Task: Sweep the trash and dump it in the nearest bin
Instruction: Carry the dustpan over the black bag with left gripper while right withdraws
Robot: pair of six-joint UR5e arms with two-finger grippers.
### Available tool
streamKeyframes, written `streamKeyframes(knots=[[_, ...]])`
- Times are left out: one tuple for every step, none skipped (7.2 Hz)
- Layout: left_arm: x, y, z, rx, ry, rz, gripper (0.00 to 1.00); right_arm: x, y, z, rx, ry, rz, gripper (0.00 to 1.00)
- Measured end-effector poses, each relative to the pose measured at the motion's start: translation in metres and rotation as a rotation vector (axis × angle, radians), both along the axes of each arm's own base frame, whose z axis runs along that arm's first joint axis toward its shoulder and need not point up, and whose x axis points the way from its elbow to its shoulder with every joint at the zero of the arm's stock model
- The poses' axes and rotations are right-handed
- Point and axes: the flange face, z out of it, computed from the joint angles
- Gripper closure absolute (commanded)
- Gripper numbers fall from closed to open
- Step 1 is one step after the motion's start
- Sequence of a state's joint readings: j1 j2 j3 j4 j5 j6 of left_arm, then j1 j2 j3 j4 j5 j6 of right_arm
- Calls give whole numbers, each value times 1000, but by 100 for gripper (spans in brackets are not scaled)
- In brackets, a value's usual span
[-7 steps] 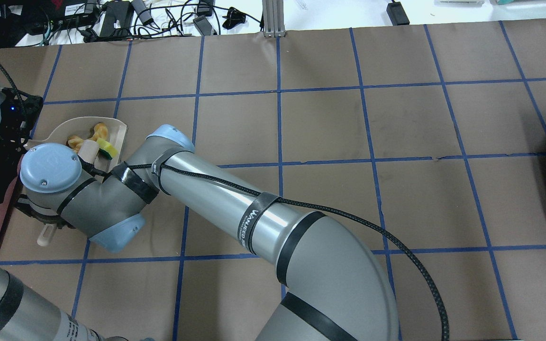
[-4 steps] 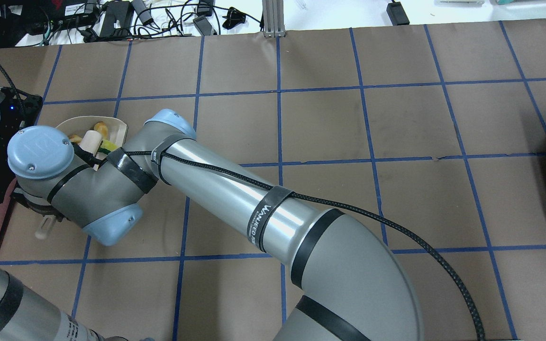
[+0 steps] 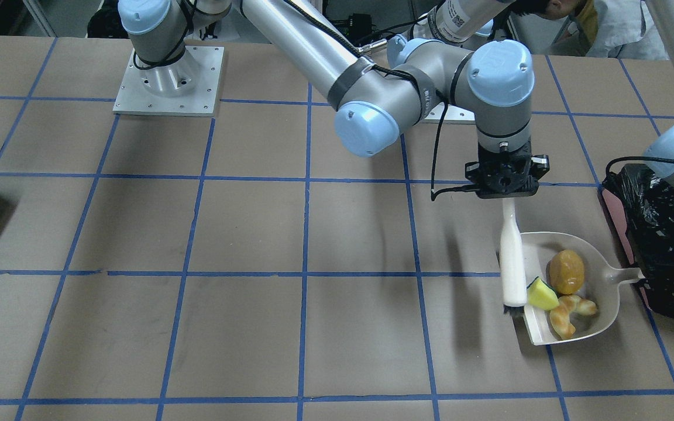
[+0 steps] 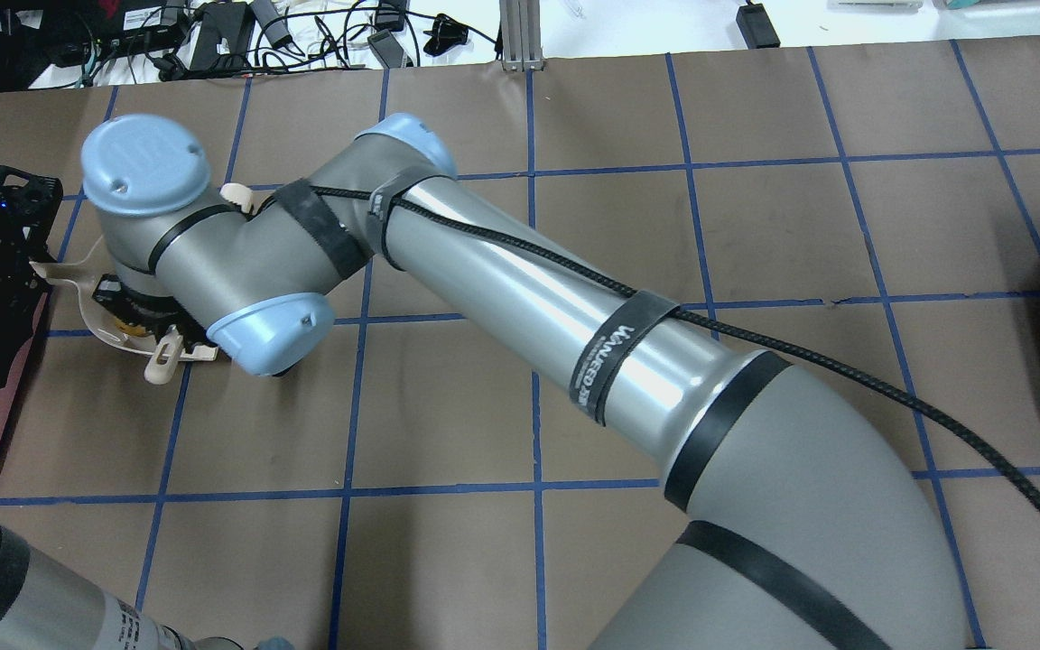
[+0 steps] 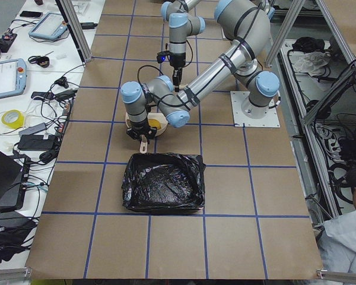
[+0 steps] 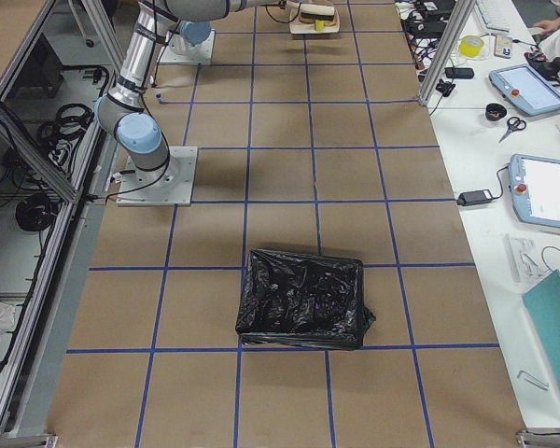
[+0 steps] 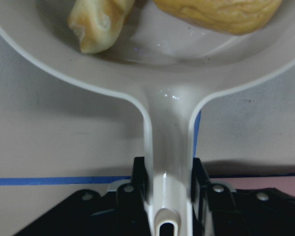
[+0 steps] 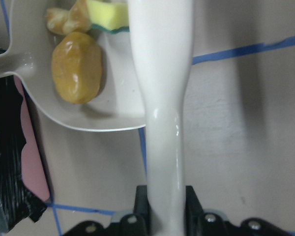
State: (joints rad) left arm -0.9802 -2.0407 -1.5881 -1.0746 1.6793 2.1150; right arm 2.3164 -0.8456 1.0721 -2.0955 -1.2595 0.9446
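Trash [image 8: 76, 69] in a pan [image 3: 603, 292], out past the left fingers [image 7: 139, 172], with the right fingers [image 8: 141, 199] well back along the brush [image 3: 512, 263]. Three toy pieces: orange lump [image 3: 567, 271], rounded and glossy; tan croissant [image 3: 568, 316], curved and ridged; yellow-green wedge [image 3: 542, 295] against the brush head. Pan cream plastic, shallow, smooth. Left fingers clamped tight on its narrow handle; right fingers clamped on the brush's white handle. Bin [image 3: 659, 245] just beside the pan: pink sides, crinkled glossy black bag. Brown papered bench [image 3: 255, 234] with blue tape grid.
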Motion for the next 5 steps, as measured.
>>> streamKeyframes(knots=[[7, 6, 5, -9, 62, 32, 100, -40, -21, -3, -19, 35, 17, 100], [13, 11, 15, -20, 122, 68, 100, -82, -37, -4, -29, 62, 28, 100], [19, 17, 30, -23, 166, 97, 100, -127, -49, -4, -39, 94, 33, 100], [29, 26, 48, -13, 201, 124, 100, -170, -53, -4, -53, 142, 34, 100], [46, 39, 68, -6, 223, 139, 100, -206, -46, -2, -60, 192, 36, 100]])
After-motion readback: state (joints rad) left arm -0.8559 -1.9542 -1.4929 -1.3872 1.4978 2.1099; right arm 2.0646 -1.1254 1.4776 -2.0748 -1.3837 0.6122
